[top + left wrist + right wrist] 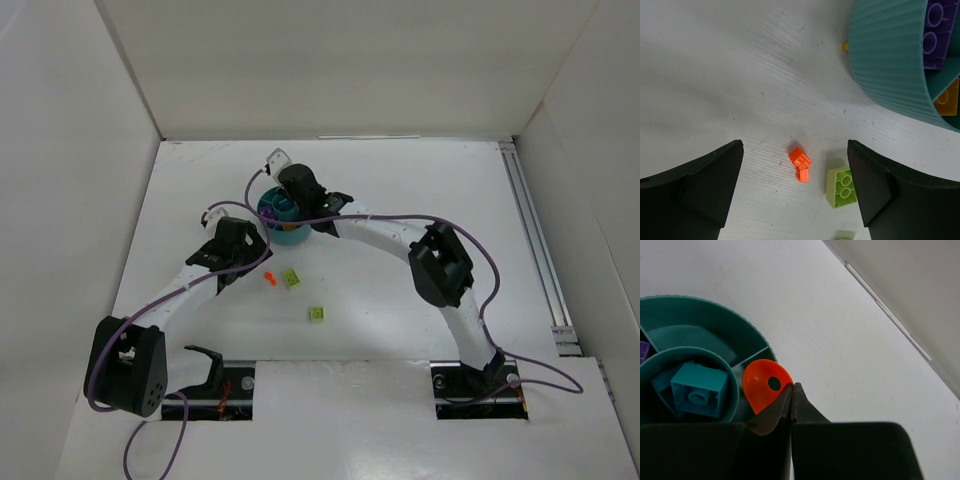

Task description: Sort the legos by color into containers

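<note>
Hanging over the dish [715, 307], the right gripper [791, 388] has its jaws pressed together on the edge of the rounded orange piece [762, 387]. The piece seems pinched there above a wedge next to the central well; whether it touches the dish is unclear. Teal bricks [697, 390] lie in the well. The left gripper [795, 146] hovers over the table [715, 75], jaws wide and empty. A small orange brick [800, 161] lies between its fingers and a lime brick [841, 186] just beside one finger. A purple brick [936, 35] sits in one wedge. A second lime brick [316, 314] lies apart, nearer the bases.
</note>
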`<state>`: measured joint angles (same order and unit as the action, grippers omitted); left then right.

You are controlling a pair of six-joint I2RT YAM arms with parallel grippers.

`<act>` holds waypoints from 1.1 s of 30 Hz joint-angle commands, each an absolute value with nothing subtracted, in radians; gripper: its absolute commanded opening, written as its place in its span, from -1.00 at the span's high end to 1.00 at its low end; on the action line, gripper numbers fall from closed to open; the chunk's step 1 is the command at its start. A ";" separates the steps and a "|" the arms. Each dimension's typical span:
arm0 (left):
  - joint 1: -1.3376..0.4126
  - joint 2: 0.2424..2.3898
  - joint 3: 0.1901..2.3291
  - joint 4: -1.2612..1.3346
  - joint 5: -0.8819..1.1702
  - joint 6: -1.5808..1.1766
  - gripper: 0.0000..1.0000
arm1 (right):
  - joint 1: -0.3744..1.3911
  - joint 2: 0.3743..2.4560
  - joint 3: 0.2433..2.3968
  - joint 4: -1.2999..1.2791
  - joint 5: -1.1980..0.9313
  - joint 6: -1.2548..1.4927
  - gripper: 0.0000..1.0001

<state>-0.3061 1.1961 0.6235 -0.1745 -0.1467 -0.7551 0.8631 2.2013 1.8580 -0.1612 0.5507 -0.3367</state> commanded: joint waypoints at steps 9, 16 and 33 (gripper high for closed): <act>-0.302 1.175 0.635 -0.160 -0.146 -0.739 -0.64 | 0.896 2.178 1.867 -0.175 0.558 -0.325 0.42; -0.302 1.157 0.626 -0.169 -0.146 -0.739 -0.61 | 0.896 2.115 1.830 -0.175 0.580 -0.307 0.20; -0.430 1.197 0.584 -0.233 -0.221 -0.873 -0.10 | 0.726 1.533 1.190 -0.087 0.505 -0.156 -0.27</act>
